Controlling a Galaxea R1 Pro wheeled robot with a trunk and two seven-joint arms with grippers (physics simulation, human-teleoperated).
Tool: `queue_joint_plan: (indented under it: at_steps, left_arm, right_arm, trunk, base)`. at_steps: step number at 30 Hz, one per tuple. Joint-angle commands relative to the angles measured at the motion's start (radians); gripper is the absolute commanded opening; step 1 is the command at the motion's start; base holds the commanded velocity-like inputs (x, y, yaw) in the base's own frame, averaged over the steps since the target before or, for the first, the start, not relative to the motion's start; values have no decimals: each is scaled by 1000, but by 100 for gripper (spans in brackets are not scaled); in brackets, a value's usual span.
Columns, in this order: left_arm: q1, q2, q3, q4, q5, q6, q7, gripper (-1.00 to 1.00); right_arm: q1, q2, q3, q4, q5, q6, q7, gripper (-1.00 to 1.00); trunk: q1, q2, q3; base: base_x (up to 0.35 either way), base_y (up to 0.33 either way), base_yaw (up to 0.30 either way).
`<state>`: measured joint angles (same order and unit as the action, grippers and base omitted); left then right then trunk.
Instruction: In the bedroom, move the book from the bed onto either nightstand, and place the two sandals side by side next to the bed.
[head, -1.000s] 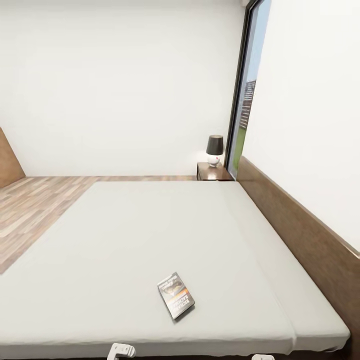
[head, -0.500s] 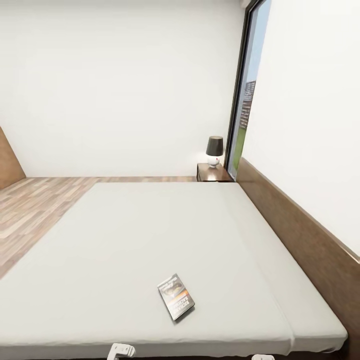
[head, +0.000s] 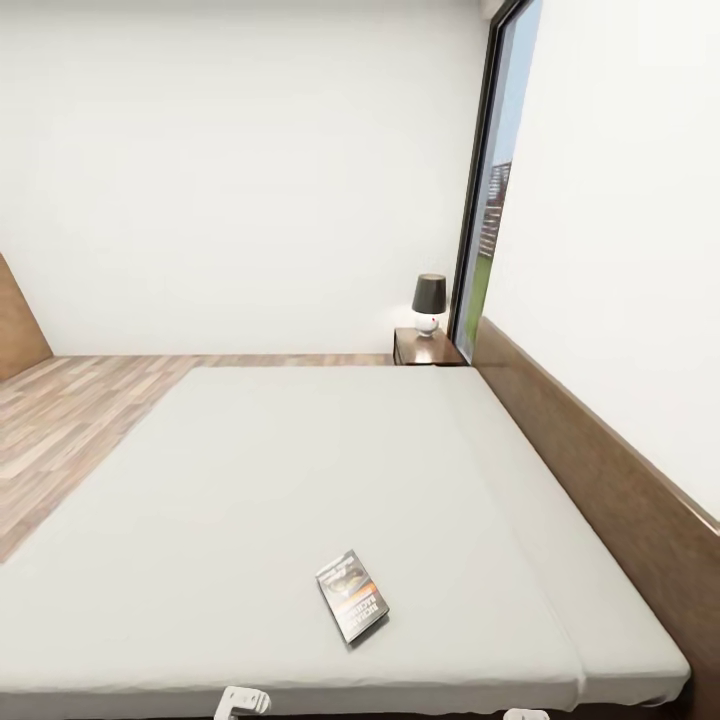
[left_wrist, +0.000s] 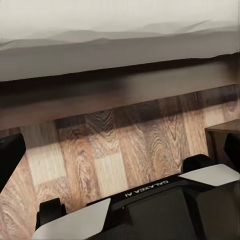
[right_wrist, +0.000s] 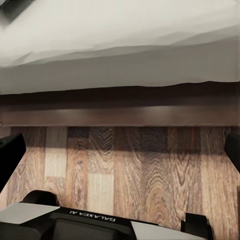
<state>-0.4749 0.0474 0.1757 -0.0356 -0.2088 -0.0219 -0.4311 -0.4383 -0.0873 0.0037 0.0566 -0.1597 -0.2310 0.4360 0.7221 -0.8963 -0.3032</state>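
I see a soft, matt grey cloth mattress (head: 300, 470) on the bed's dark, smooth wood frame (right_wrist: 120, 112). Ahead of my left pincer (left_wrist: 120, 155) the floor (left_wrist: 115, 150) is grainy, light wood planks. The book (head: 352, 595) looks like slightly shiny paper.

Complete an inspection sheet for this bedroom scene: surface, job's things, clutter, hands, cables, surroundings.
Surface: large low bed with plain light grey mattress, dark brown wooden frame and headboard.
Job's things: thin dark grey paperback book with orange band lies flat near the mattress's near edge; small dark-brown wooden nightstand stands at the far corner; sandals nothing seen.
Clutter: dark-shaded table lamp on the nightstand.
Hands: both low beside the bed frame over the floor; fingertips at picture edges, wide apart.
Cables: nothing seen.
Surroundings: white walls, light wood-plank floor, tall dark-framed window.
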Motion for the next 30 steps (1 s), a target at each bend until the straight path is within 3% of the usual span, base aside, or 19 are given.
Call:
queue_joint_plan:
  at_steps: [1,30]
  left_arm:
    - [-1,0,8,0,-11,-2,-3,100]
    - [-1,0,8,1,-11,-3,-3,100]
  right_arm:
    - [-2,0,1,5,-9,-5,7,100]
    - [-2,-1,1,5,-9,-5,12,100]
  trunk:
    - [-4,6,2]
    - [-115,209,93]
  base:
    - [0,0,0]
    - [0,0,0]
